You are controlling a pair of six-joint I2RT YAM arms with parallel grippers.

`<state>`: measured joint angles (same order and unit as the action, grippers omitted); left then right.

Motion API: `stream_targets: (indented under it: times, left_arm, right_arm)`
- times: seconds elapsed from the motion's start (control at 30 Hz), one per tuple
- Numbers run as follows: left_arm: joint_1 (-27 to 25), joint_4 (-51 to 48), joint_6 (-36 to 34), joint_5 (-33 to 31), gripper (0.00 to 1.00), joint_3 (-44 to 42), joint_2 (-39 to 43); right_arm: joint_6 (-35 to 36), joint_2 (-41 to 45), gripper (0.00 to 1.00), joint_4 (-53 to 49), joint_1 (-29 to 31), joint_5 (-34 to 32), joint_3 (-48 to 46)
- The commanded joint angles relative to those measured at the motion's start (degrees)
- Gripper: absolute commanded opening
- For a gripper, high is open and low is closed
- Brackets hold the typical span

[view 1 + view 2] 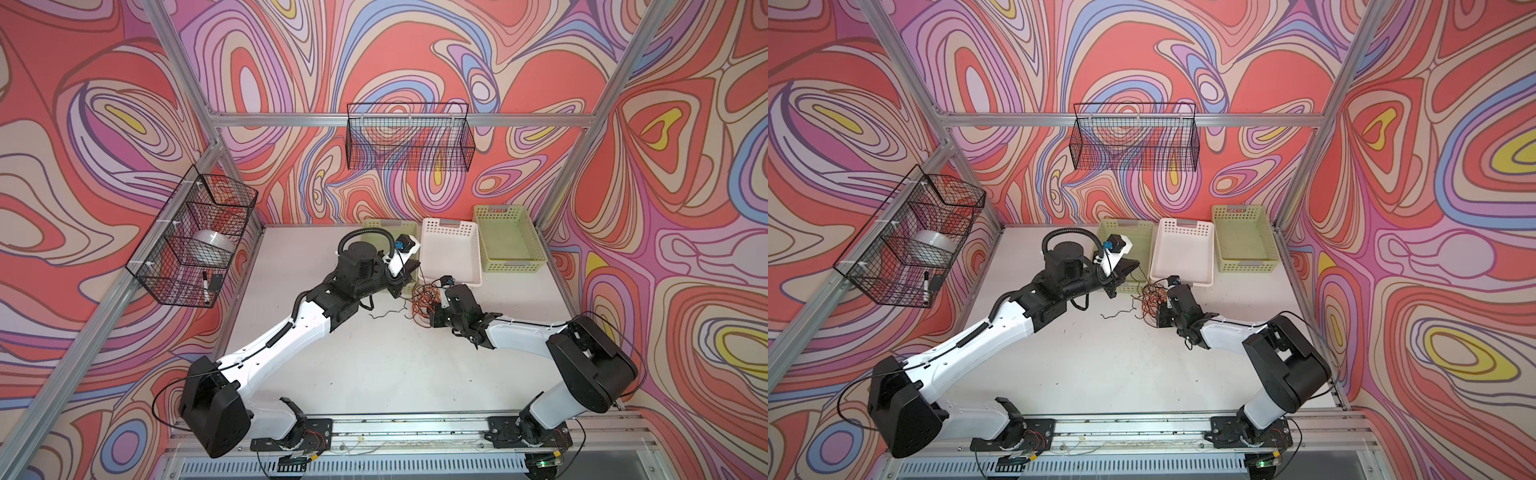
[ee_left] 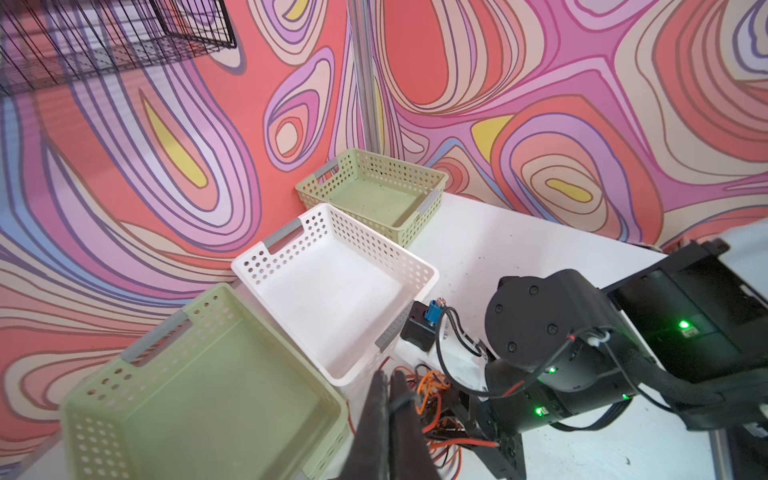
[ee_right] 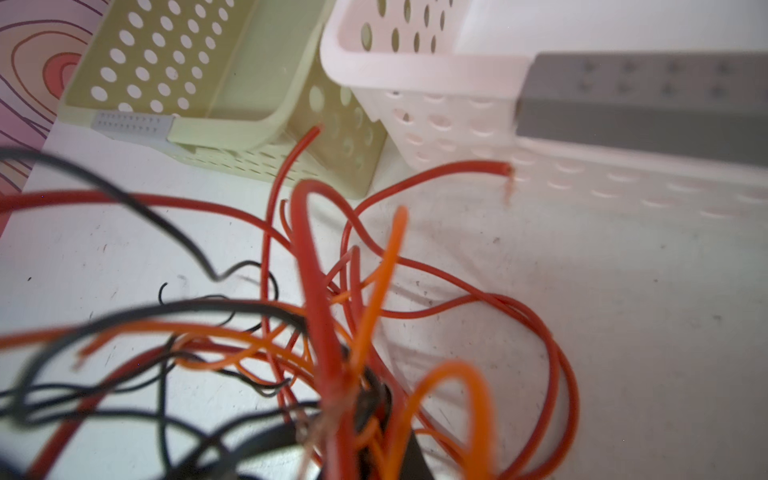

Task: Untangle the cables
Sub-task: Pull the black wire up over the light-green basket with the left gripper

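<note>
Right wrist: tangled orange-red-black cables (thin, looping) gripped by right hand.

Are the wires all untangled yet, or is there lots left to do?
Not much yet. Done: no cable lies by itself on the table. In hand: the left claw looks shut on a thin dark cable, and the right claw is shut on strands of the cable tangle. Left: most orange, red and dark cables are knotted together beside the white basket.
</note>
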<state>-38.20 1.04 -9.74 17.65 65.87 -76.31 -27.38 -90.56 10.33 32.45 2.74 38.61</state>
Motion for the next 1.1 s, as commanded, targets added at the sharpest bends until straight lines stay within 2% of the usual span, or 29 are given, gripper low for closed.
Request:
stream_targets:
  times: [0.0, 0.2, 0.5, 0.67, 0.93, 1.07]
  left_arm:
    - [2.81, -4.34, -2.88, -0.45, 0.0, 3.43, 2.94]
    - [8.05, -5.36, -0.26, 3.24, 0.0, 7.59, 4.86]
    - [12.2, -8.87, 2.19, 3.44, 0.0, 17.98, 4.07]
    - [13.48, -9.95, 3.99, 3.27, 0.0, 26.37, 1.36]
    - [14.46, -15.38, 3.02, 2.12, 0.0, 41.66, -5.7]
    - [14.49, -17.21, 3.45, 2.04, 0.0, 45.45, -9.67]
  right_arm:
    - [-2.17, -1.08, 0.07, -4.73, 0.16, -2.33, -1.14]
    - [-3.38, -2.32, 0.07, -9.1, 0.16, -3.36, -0.58]
    - [-3.83, -4.53, 0.06, -10.1, 0.16, -3.1, -0.46]
    - [-3.38, -5.58, 0.06, -11.69, 0.12, -3.35, 0.15]
    - [-2.78, -4.66, 0.06, -10.07, 0.16, -2.75, -1.51]
    - [-0.83, -2.7, 0.07, -11.55, 0.25, -2.02, -0.61]
